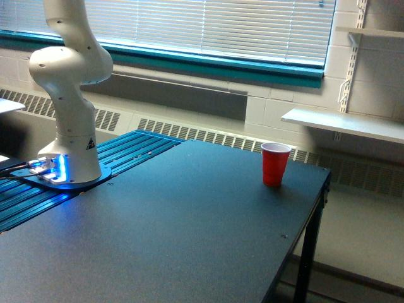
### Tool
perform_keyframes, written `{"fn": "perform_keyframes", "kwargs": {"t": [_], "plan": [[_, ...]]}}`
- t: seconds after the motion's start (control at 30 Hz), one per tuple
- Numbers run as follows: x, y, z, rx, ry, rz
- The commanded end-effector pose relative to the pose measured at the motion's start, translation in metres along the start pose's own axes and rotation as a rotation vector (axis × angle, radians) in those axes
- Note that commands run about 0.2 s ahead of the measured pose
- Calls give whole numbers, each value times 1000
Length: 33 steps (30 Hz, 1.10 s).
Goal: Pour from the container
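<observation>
Exterior view: red cup [275, 163] upright on dark table [189, 233]; arm's base [68, 126] visible, gripper out of frame.

The red cup [275, 164] has a white rim. The worktop [189, 233] is matte black with a faint blue cast. The robot arm [68, 88] is white, its base [57, 169] glowing blue. Teal ribbed rails [126, 148] lie at the left. White slatted blinds [208, 25] sit above a teal sill [208, 63].
</observation>
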State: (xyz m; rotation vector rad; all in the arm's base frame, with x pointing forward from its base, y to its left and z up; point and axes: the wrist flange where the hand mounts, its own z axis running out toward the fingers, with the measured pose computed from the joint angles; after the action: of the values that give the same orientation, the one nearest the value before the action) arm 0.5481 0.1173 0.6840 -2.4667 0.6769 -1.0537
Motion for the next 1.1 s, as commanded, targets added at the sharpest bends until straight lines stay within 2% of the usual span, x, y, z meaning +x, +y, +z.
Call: {"fn": "perform_keyframes", "kwargs": {"t": [0.03, 0.47, 1.1], "plan": [[-16, -3, 11, 0, -29, -14], [-39, 8, 9, 42, -51, -83], [-121, 34, 9, 46, -128, -187]]}}
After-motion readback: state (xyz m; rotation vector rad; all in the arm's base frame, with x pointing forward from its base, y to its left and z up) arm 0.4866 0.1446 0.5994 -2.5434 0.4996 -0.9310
